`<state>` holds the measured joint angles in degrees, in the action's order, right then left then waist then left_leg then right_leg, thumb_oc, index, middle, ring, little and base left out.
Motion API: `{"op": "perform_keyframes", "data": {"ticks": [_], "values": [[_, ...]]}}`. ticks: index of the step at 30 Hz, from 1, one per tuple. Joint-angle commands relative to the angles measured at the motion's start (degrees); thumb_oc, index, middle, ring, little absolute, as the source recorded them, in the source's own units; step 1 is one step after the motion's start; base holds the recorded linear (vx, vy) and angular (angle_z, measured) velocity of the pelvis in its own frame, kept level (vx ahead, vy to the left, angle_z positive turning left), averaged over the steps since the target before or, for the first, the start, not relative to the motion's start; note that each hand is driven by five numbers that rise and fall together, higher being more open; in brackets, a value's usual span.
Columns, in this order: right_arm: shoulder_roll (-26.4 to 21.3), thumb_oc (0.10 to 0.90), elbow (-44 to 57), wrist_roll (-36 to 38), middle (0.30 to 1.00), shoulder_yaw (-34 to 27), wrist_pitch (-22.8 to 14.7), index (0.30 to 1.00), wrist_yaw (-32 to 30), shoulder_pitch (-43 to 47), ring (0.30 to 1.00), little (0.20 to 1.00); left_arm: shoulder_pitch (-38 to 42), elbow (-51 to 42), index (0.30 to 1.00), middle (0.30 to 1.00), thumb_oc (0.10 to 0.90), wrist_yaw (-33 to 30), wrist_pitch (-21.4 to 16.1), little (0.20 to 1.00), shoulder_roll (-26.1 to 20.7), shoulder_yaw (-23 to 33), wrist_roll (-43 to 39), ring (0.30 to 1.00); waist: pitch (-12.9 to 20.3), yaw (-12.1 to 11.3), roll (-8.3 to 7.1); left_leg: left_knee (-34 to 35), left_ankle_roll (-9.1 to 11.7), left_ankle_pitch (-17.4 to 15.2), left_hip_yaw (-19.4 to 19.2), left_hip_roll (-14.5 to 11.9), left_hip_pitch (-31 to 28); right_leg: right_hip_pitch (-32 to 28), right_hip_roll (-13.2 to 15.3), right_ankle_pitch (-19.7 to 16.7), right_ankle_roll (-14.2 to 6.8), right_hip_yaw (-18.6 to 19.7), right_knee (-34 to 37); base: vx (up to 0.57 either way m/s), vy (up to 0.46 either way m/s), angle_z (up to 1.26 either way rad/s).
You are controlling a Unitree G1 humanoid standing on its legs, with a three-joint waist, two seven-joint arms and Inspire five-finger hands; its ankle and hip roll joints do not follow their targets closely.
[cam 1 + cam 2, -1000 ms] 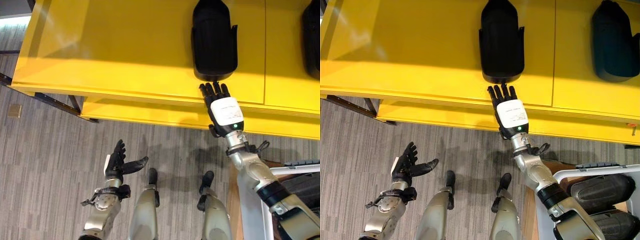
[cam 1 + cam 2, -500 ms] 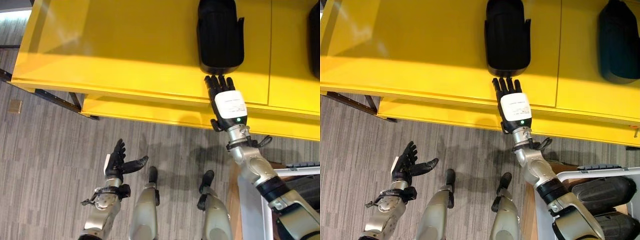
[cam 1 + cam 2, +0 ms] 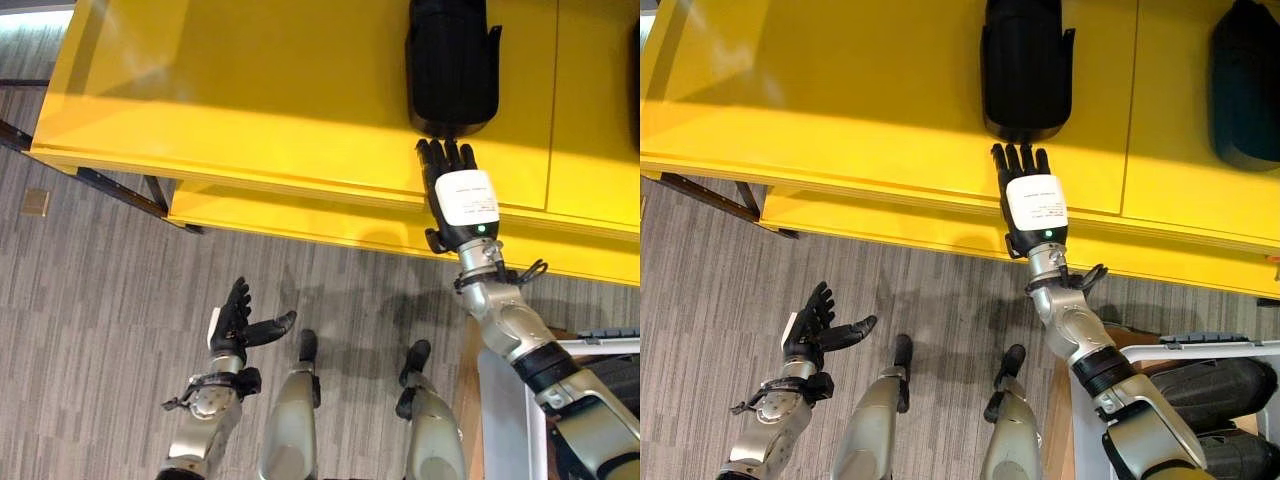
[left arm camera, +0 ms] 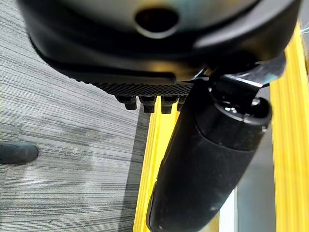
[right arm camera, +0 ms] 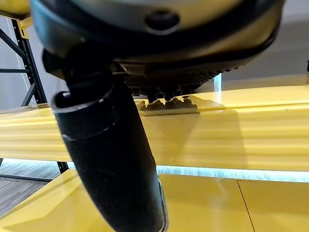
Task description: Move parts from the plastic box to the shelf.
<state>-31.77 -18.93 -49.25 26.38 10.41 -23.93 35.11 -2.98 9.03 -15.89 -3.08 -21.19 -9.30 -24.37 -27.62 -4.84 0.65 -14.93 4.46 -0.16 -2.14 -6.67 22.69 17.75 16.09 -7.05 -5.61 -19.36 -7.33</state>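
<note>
Running off the top edge: black part (image 3: pixel 1028 70) on yellow shelf (image 3: pixel 840 90); right hand (image 3: pixel 1025 180) flat, fingers straight, touching it; left hand (image 3: pixel 812 328) spread.

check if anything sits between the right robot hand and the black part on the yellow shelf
Nothing visible does. The right robot hand lies flat on the yellow shelf, its fingers straight, pushing the black part.

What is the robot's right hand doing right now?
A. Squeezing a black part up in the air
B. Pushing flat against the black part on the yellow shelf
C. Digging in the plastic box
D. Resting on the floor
B: the right hand lies flat with straight fingers on the yellow shelf, its fingertips pushing the black part, holding nothing.
</note>
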Motion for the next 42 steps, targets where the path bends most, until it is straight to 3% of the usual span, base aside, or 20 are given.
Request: {"op": "perform_keyframes", "data": {"ticks": [1,19,28,33,34,38,42], "values": [[-0.1,0.9,1.5,0.3,1.0,-0.3,-0.5,1.0,-2.5,8.2,1.0,1.0,-0.8,-5.1,1.0,1.0,0.9,-1.4,-5.9,1.0,-3.1,1.4,0.5,1.0,1.6,-0.7,-1.36,-1.6,-0.8,-2.8,-1.9,0.0,0.1,-4.0,4.5,7.0,-4.1,0.3,-7.1,0.0,0.017,0.08],[0.4,0.9,2.6,1.5,1.0,-0.3,-1.0,1.0,-2.7,8.0,1.0,1.0,-0.2,-4.7,1.0,1.0,0.9,-2.1,-5.9,1.0,-2.7,1.9,0.4,1.0,1.4,-0.6,-1.76,-1.8,-1.0,-2.9,-1.9,0.3,0.5,-3.4,4.6,6.7,-4.1,0.5,-7.5,0.0,0.007,0.01],[1.4,0.9,18.2,10.0,1.0,-7.5,-7.9,1.0,0.4,-16.6,1.0,1.0,-1.9,-5.2,1.0,1.0,0.9,-3.9,-3.8,1.0,-0.2,4.0,3.4,1.0,1.4,3.0,-3.7,-1.6,-0.9,-2.8,-2.6,-0.7,-0.4,-3.2,4.1,6.9,-4.1,1.3,-7.7,0.0,-0.002,0.0],[1.2,0.9,24.2,14.5,1.0,-11.5,-10.0,1.0,0.2,-22.7,1.0,1.0,-2.6,-5.3,1.0,1.0,0.9,-4.1,-3.5,1.0,-0.1,4.2,3.9,1.0,2.0,4.0,-4.34,-0.9,-0.5,-2.3,-3.0,-1.5,-2.0,-4.0,3.4,6.8,-4.2,1.9,-6.7,-0.02,-0.035,-0.14],[1.1,0.9,29.4,18.1,1.0,-15.3,-11.7,1.0,-0.6,-25.7,1.0,1.0,-3.2,-5.5,1.0,1.0,0.9,-3.7,-3.1,1.0,-0.3,4.5,3.8,1.0,3.4,5.0,-4.46,1.2,-0.1,-1.4,-3.7,-2.6,-4.6,-5.5,2.4,6.3,-4.3,2.4,-4.7,0.0,-0.042,-0.22],[1.3,0.9,33.6,21.2,1.0,-19.3,-13.6,1.0,-2.3,-28.4,1.0,1.0,-3.6,-5.3,1.0,1.0,0.9,-3.4,-3.1,1.0,-0.4,4.6,3.6,1.0,5.1,6.2,-4.51,4.2,0.8,0.2,-5.0,-3.8,-7.5,-7.2,0.9,5.8,-4.4,2.9,-2.2,0.02,-0.054,-0.26],[1.5,0.9,37.5,24.1,1.0,-24.1,-15.9,1.0,-4.0,-32.5,1.0,1.0,-4.8,-5.3,1.0,1.0,0.9,-2.9,-3.1,1.0,-0.6,5.3,3.5,1.0,7.9,7.6,-4.07,11.5,2.3,4.4,-7.2,-6.1,-12.3,-8.7,-1.9,5.6,-4.4,4.5,0.9,0.02,-0.061,-0.35]]}}
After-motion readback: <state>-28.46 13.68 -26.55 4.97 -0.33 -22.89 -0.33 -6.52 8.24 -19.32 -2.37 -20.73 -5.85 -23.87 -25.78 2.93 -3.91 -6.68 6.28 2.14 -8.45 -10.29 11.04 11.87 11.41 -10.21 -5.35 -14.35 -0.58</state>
